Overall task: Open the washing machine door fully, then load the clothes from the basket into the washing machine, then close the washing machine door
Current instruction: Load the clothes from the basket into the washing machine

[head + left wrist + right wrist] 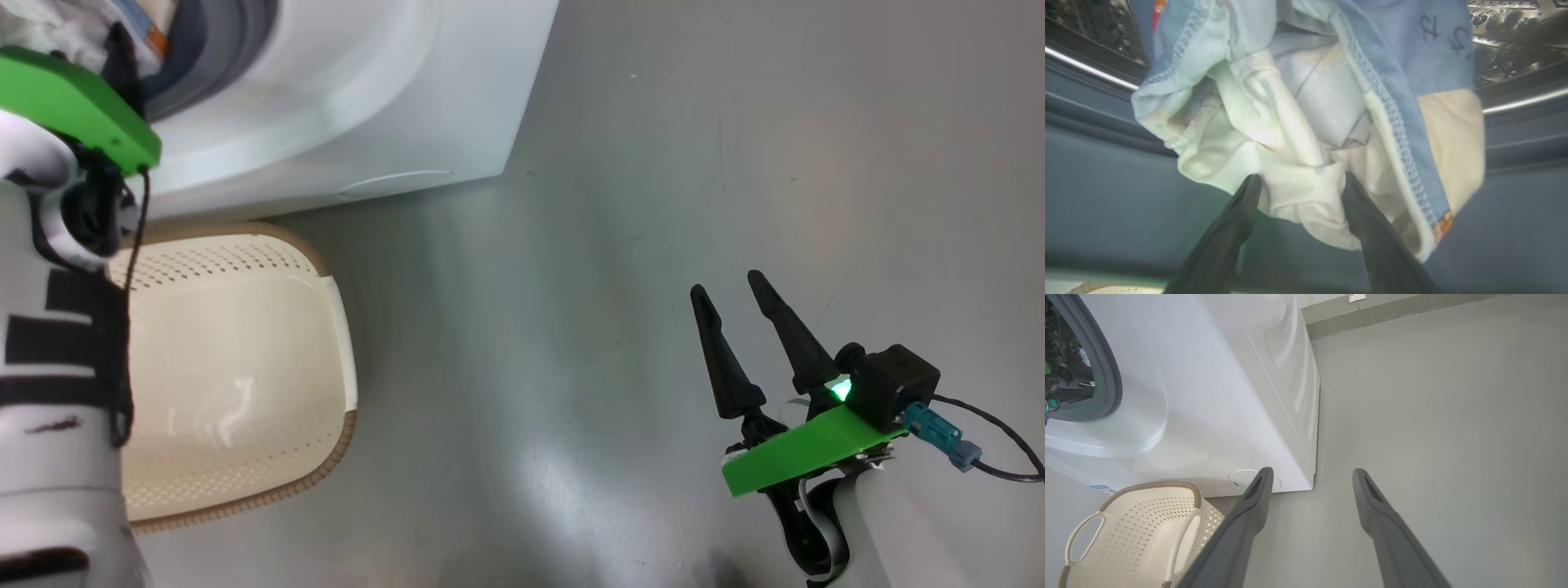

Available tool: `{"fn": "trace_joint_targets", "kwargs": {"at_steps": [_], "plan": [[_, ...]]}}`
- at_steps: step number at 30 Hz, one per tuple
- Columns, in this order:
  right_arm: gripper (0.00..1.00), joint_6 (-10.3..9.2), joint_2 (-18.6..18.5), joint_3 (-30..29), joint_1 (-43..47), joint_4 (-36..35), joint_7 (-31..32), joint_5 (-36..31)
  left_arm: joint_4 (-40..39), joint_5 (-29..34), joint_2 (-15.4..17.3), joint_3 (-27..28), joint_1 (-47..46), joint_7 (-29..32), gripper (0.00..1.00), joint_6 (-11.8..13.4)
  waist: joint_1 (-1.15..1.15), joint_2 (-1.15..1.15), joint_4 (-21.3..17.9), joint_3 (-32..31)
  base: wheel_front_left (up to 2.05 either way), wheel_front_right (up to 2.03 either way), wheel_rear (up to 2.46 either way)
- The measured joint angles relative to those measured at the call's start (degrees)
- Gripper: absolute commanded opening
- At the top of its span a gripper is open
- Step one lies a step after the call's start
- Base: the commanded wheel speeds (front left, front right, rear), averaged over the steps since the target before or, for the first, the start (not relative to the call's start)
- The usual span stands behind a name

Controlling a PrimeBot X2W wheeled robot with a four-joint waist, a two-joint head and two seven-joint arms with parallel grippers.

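**Clothes at the machine's mouth, both grippers spread wide**

The left gripper point(1301, 179) is at the mouth of the washing machine point(351, 98). Its two dark fingers stand far apart. A bunched fold of the clothes point(1298, 102), cream and light blue with an orange edge, sits between the fingertips and touches them. Whether the fingers press on it cannot be told. The bundle lies across the machine's grey-blue gasket point(1106, 183), with the steel drum point(1506, 41) behind it.

The basket point(229, 269) stands on the floor point(571, 327) just in front of the machine's base, and its glossy cream bottom is in plain sight.

The right gripper point(727, 287) hangs over the grey floor, well apart from the machine's right corner. Its fingers are parted wide and hold nothing.
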Motion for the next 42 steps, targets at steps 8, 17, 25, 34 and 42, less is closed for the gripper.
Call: {"fn": "trace_joint_targets", "kwargs": {"at_steps": [8,17,25,34,42], "plan": [[1.00,0.00,0.2,-0.1,-0.2,-0.1,0.0,0.0,5.1,-0.5,0.8,0.3,-4.5,-0.2,0.00,1.1,0.00,0.00,-0.4,1.6,0.00,0.00,0.00],[1.00,0.00,0.2,-0.3,-1.0,-0.3,0.0,0.0,6.1,2.0,1.5,-2.1,-5.4,-10.8,0.00,0.1,0.00,0.00,0.2,1.7,0.00,0.00,0.00],[1.00,0.00,0.2,-0.3,-1.0,-0.3,0.0,0.0,6.4,2.7,3.1,-2.9,-8.6,-19.9,0.00,-1.7,0.00,0.00,0.2,1.9,0.00,0.00,0.00],[1.00,0.00,0.1,-0.3,-1.0,-0.8,0.0,0.0,8.7,5.1,5.4,-5.0,-12.8,-25.7,0.00,-2.5,0.00,0.00,-0.1,3.4,0.00,0.00,0.00],[1.00,0.00,0.1,-0.3,-1.0,-1.1,0.0,0.0,9.8,7.7,7.3,-7.1,-17.9,-27.0,0.00,-2.5,0.00,0.00,-0.4,6.3,0.00,0.00,0.00]]}}
